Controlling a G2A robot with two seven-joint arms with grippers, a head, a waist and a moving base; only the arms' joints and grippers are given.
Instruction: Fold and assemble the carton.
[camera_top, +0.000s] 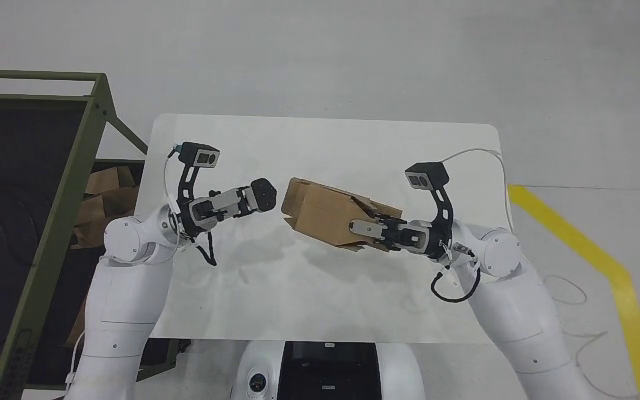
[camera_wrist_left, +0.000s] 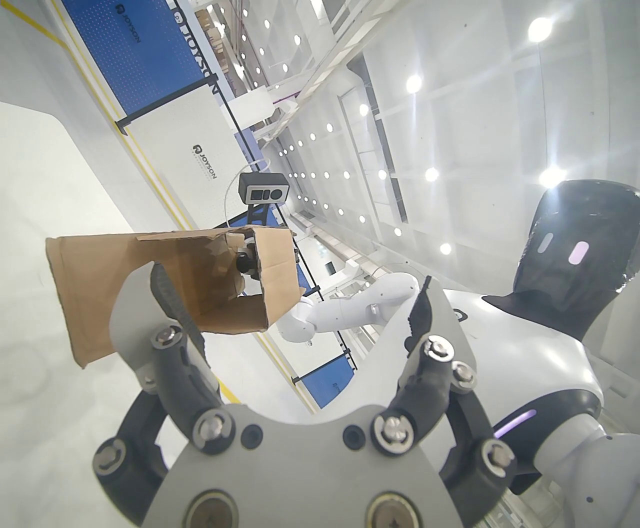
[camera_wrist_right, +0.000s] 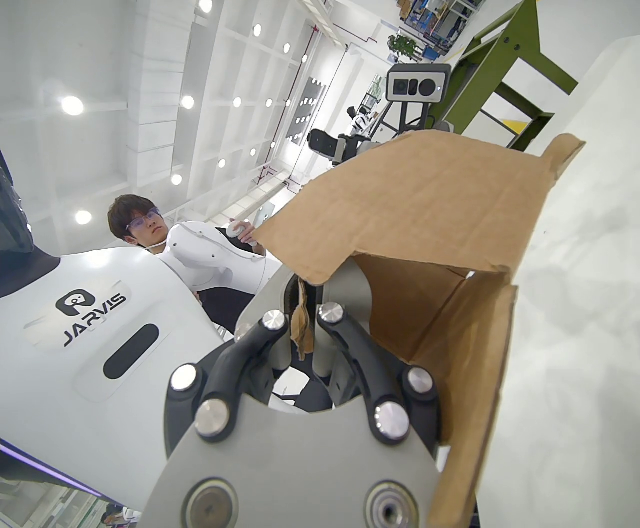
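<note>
A brown carton (camera_top: 318, 208) is held tilted above the middle of the white table (camera_top: 420, 150), partly unfolded into an open sleeve. My right gripper (camera_top: 362, 228) is shut on a flap at its right end; the right wrist view has the flap (camera_wrist_right: 300, 325) pinched between the fingers, with the carton (camera_wrist_right: 425, 200) spreading beyond. My left gripper (camera_top: 264, 195) hovers just off the carton's left end, open and holding nothing. In the left wrist view its fingers (camera_wrist_left: 170, 300) stand wide apart, with the carton's open end (camera_wrist_left: 100, 285) straight ahead of them.
A green metal rack (camera_top: 100, 100) stands off the table's left side, with flat cardboard pieces (camera_top: 100, 205) stacked beneath it. A yellow floor line (camera_top: 570, 230) runs past the table's right edge. Bare tabletop lies in front of and behind the carton.
</note>
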